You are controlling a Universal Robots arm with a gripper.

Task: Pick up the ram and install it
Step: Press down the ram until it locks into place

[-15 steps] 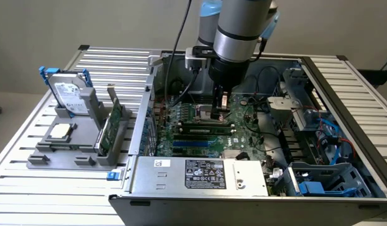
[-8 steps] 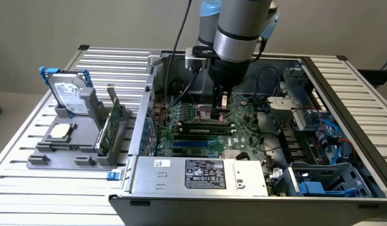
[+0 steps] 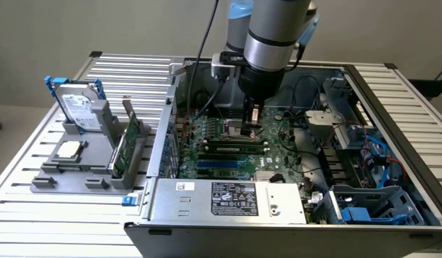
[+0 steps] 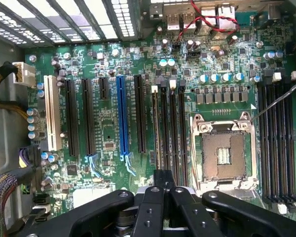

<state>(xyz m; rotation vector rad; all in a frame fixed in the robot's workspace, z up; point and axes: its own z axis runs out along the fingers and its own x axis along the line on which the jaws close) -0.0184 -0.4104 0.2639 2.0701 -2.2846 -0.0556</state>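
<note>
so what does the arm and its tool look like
The arm is a silver-grey cylinder with black bands and light blue joint caps, and a black cable runs down beside it. The tool has black linkage fingers with round pivot bolts.

Open computer case point(image 3: 228, 207), green motherboard point(image 4: 108, 128), hard drive point(image 3: 79, 110) upright in grey holder point(image 3: 70, 180)

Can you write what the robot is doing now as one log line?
gripper: shut | place: over motherboard slots inside computer case | ram stick: in slot
</note>
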